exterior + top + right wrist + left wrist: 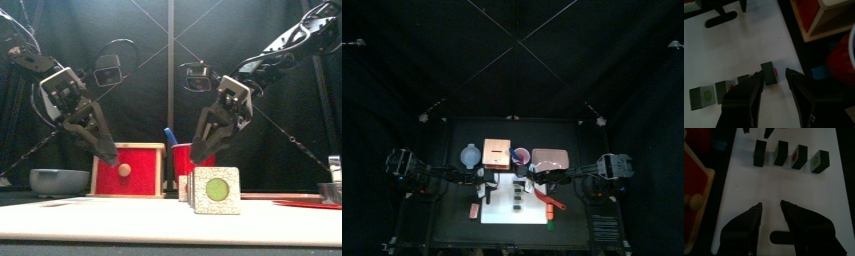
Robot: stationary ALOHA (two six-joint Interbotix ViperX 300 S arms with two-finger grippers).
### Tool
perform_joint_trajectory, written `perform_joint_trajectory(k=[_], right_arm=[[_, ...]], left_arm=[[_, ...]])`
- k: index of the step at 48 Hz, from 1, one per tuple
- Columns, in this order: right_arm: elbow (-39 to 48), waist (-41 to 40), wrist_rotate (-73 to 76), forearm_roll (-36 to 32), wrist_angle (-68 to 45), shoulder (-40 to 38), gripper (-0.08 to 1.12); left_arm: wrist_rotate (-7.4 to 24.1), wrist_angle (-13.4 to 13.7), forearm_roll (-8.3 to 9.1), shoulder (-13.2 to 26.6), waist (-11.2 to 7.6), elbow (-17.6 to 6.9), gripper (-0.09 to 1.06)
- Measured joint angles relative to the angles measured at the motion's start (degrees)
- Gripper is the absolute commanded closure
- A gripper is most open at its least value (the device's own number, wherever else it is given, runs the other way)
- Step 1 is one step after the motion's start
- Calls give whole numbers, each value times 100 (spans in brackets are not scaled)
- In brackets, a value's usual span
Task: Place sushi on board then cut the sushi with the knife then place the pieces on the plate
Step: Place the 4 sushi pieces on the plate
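On the white cutting board point(502, 230), the toy sushi roll of dark green blocks point(781, 153) stands split into four slices in a row, with gaps between them. The left gripper point(771, 204) hovers over bare board near the row, its jaws narrowly parted and holding nothing. The right gripper point(774, 76) is low at the row's end with its jaws apart at the end slice point(769, 70); contact cannot be told. A red toy knife point(545, 202) lies on the board's right part. Behind stand the pale wooden box with a red drawer front point(130, 170) and the flat pink tray point(552, 158).
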Motion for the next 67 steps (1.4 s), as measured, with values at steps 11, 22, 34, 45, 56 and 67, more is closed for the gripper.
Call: perform_joint_trajectory(k=[11, 22, 34, 45, 56, 67], right_arm=[[-70, -44, 0, 88, -44, 114, 13], [-193, 0, 0, 44, -53, 316, 13], [-281, 26, 0, 18, -44, 562, 13], [-308, 62, 0, 53, 44, 686, 26], [-316, 70, -9, 97, 70, 782, 41], [-246, 79, -9, 246, 378, 519, 41]], left_arm=[[0, 0, 0, 0, 0, 53, 21], [0, 0, 0, 0, 9, 70, 21], [0, 0, 0, 0, 26, 132, 21], [-9, 0, 0, -9, 26, 141, 21], [-9, 0, 0, 0, 26, 141, 21], [-18, 0, -9, 0, 26, 132, 21]])
